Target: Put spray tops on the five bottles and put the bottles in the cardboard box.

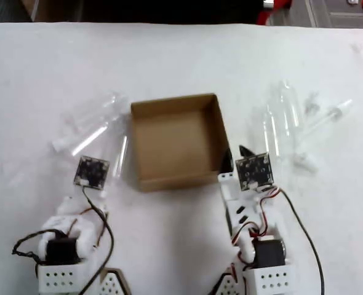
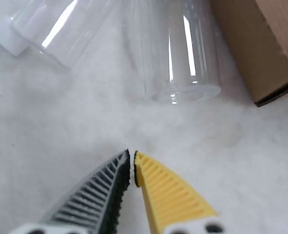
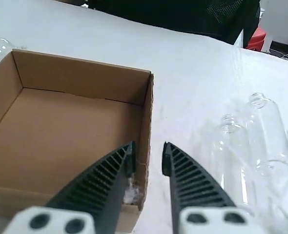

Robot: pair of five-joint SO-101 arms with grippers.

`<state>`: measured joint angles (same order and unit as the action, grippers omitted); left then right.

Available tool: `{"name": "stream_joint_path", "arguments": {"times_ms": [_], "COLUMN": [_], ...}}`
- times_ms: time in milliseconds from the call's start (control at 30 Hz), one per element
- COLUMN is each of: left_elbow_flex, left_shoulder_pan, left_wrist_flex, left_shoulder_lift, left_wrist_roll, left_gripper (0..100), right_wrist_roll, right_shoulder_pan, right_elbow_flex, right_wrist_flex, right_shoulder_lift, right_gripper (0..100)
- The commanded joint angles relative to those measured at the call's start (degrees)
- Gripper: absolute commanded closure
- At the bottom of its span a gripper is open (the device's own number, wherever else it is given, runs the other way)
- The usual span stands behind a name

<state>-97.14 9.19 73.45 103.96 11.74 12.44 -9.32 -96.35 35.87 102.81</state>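
Nearest us, along the bottom of the high view, the left arm point(image 1: 61, 258) sits in the lower left and the right arm point(image 1: 264, 252) in the lower right, both on the white table point(image 1: 181, 233). The left jaws, one grey and one yellow, are closed tip to tip with nothing between them. They point at bare table just short of the first bottle point(image 2: 175, 48), a clear one lying on its side with its flat end toward them. Beside it lies the second bottle point(image 2: 56, 27), also clear, with a white piece point(image 2: 7, 36) at its end. In the high view both lie left of centre, the first bottle just beside the left wall of the cardboard box point(image 1: 175, 141). The right jaws, both black, stand a narrow gap apart and hold nothing; they hang over the box's right wall near its front right corner. The box sits open-topped in the middle of the frame. Right of it we see the third bottle point(image 3: 232, 146) and the fourth bottle point(image 3: 266, 122) lying side by side, their open necks pointing away from the arms. Farther off, in the upper right of the frame, a spray top point(image 1: 339, 110) with a thin tube lies on the table near them.
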Motion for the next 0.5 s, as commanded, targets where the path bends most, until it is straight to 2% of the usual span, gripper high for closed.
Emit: {"name": "stream_joint_path", "arguments": {"times_ms": [0,467], "left_elbow_flex": [0.18,0.18], "left_shoulder_pan": [0.31,-1.45], "left_wrist_flex": [0.35,0.35], "left_shoulder_lift": [0.75,0.75], "left_wrist_roll": [0.35,0.26], "left_gripper": [98,98], "right_wrist_roll": [0.88,0.88], "right_shoulder_pan": [-0.48,-0.57], "right_elbow_flex": [-0.44,-0.53], "right_wrist_flex": [0.31,0.31], "right_shoulder_lift": [0.48,0.4], "right_gripper": [91.4,91.4]}}
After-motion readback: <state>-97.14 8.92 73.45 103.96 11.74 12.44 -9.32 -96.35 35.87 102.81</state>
